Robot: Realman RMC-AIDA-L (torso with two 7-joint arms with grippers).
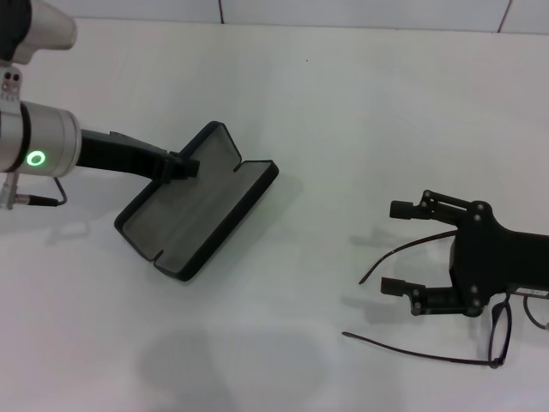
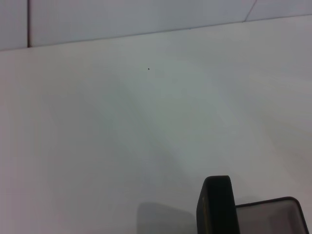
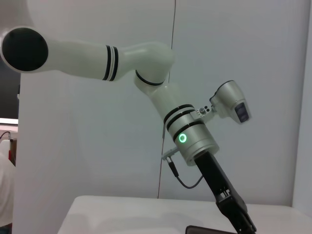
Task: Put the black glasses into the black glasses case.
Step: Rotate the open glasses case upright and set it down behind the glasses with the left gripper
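Right tool (image 1: 405, 248) sits low over the near right part of the white desk (image 1: 343, 112), its two dark fingers (image 1: 401, 209) spread wide apart and pointing toward the robot's left, with nothing held between them. Just under and beside it lie the black glasses (image 1: 480, 335), resting on the desk with their temple arms unfolded: one long thin arm runs along the desk toward the left of the head view, the other curves out between the spread fingers, and one round lens rim shows just beside the tool's body, which hides part of the frame. Whether the tool touches the frame cannot be told. Farther off and well apart to the left, the black glasses case (image 1: 196, 202) lies opened flat on the desk, both halves showing their grey lining, set at a slant. Left tool (image 1: 182, 166) reaches in from the far left and sits at the case's far half, at the rim of it; its fingers are closed on that rim. The left wrist view shows one dark finger (image 2: 217, 204) next to a corner of the case and bare desk beyond. The right wrist view shows the left arm (image 3: 190, 141) with a green ring light, slanting down toward the desk.
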